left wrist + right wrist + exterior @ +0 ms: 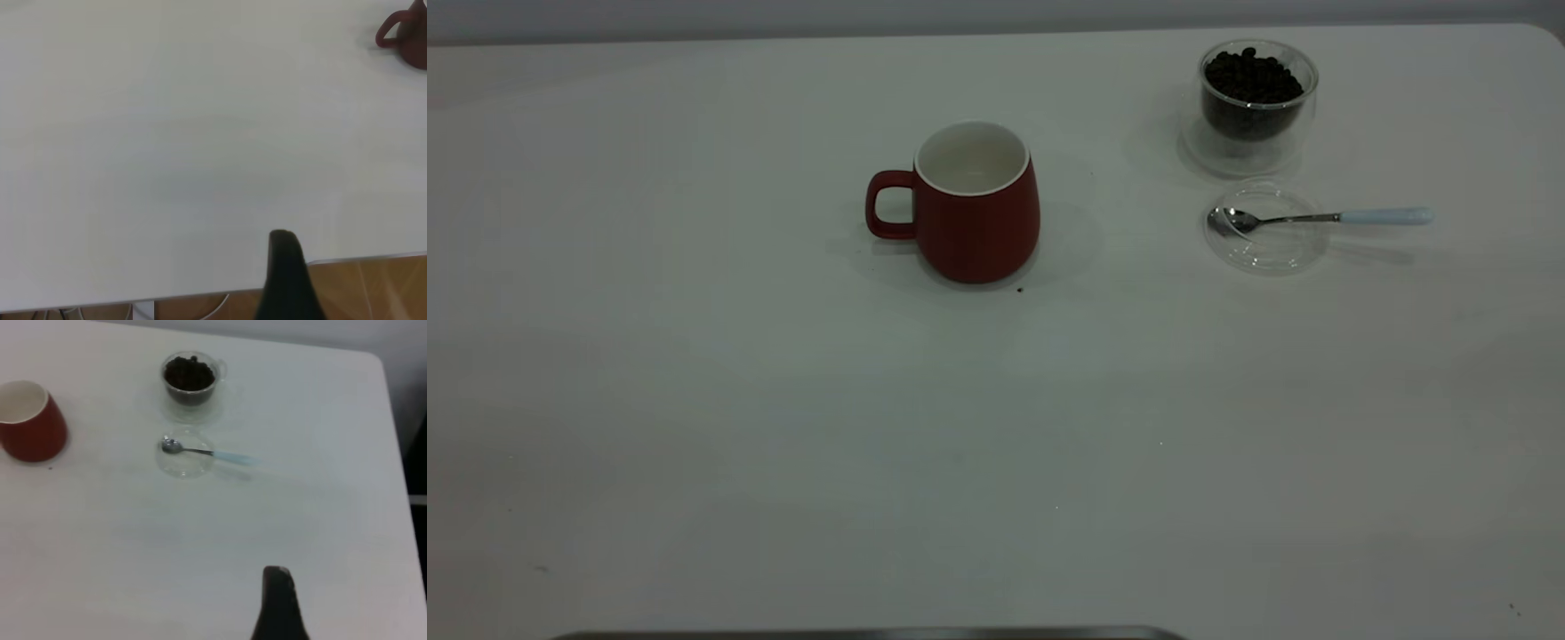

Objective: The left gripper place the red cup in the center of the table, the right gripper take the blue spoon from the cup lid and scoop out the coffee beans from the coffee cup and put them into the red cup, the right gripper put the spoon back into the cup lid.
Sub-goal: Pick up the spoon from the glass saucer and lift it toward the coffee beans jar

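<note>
Only one dark fingertip of each hand is showing, the left hand (288, 277) at the bench (694, 427) edge, the right hand (279, 603) over it; grip unclear. The red cup (971, 203) is standing upright mid-bench. At its 3 o'clock, the blue spoon (1316, 218) is lying across the cup lid (1267, 227), the coffee cup (1254, 102) of coffee beans (1252, 78) just beyond.

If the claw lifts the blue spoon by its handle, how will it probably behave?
The blue spoon looks thin and stiff, so probably light. Its metal stem seems smooth and may slip. Only its bowl rests in the cup lid, so it could pivot when touched.
</note>
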You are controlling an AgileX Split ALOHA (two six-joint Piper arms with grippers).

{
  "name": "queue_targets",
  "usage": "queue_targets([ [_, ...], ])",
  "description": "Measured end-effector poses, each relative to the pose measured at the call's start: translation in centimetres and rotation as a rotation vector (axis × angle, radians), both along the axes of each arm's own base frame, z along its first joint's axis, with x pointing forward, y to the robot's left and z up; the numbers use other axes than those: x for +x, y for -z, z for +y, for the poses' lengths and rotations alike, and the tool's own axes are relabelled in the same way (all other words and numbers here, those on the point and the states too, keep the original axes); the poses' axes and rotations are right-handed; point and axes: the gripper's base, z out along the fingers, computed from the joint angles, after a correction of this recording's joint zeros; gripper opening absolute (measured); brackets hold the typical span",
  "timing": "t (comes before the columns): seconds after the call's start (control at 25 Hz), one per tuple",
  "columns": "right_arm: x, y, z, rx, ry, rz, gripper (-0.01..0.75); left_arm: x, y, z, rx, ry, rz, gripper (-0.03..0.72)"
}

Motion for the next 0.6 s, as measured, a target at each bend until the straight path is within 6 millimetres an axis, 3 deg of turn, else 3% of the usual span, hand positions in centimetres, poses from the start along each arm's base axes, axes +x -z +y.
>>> queue_targets([
  [0.2,6.0,-2.5,0.3,0.05,-0.039,0.145,0.587,0.0,0.0,0.0,0.0,0.0,0.0,0.586],
  [0.32,10.8,-2.3,0.8,0.139,-0.059,0.242,0.587,0.0,0.0,0.0,0.0,0.0,0.0,0.586],
  [0.44,15.9,-0.7,1.2,0.239,-0.058,0.331,0.587,0.0,0.0,0.0,0.0,0.0,0.0,0.586],
  [0.6,22.5,3.7,1.7,0.375,-0.028,0.451,0.587,0.0,0.0,0.0,0.0,0.0,0.0,0.586],
])
